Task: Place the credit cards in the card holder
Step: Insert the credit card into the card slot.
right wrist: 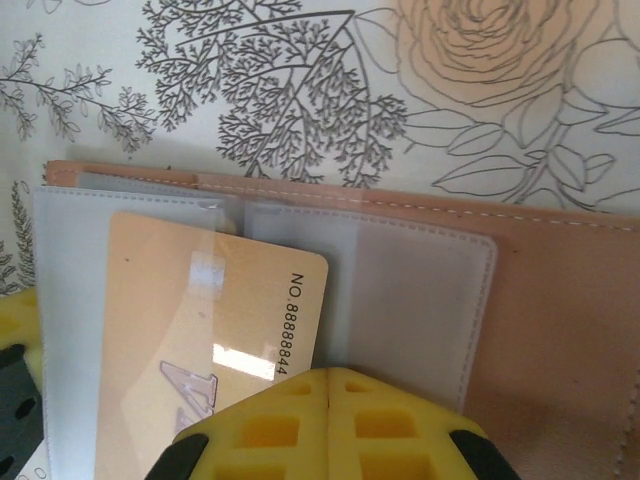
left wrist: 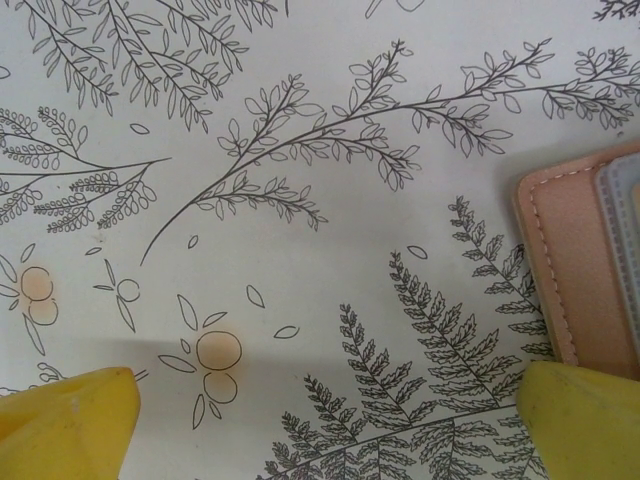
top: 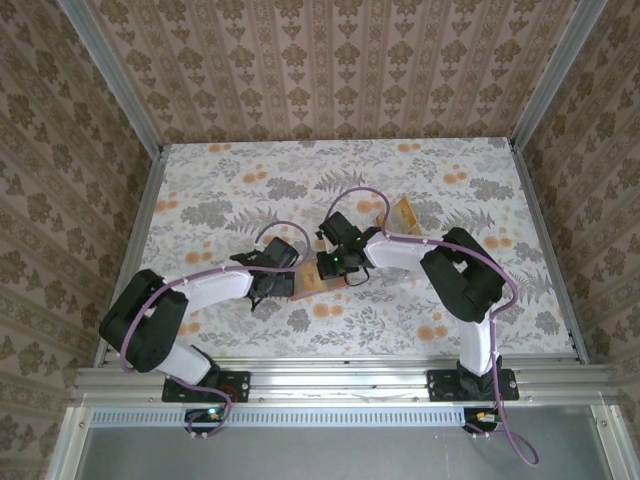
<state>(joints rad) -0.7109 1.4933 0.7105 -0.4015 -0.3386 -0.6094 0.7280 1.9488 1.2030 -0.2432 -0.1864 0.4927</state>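
Bright, even, diffuse from overhead in the top view, with only soft shadows. Crisp on the printed table (left wrist: 300, 200) from the left wrist, blurred on yellow fingertips (left wrist: 70, 425) at seven and five o'clock. From the right wrist, white glare patch on credit card (right wrist: 190, 310), toward six o'clock.

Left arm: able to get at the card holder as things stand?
Probably yes. The open left gripper hangs right beside the card holder, with only bare table between them; the right gripper sits over its other side.
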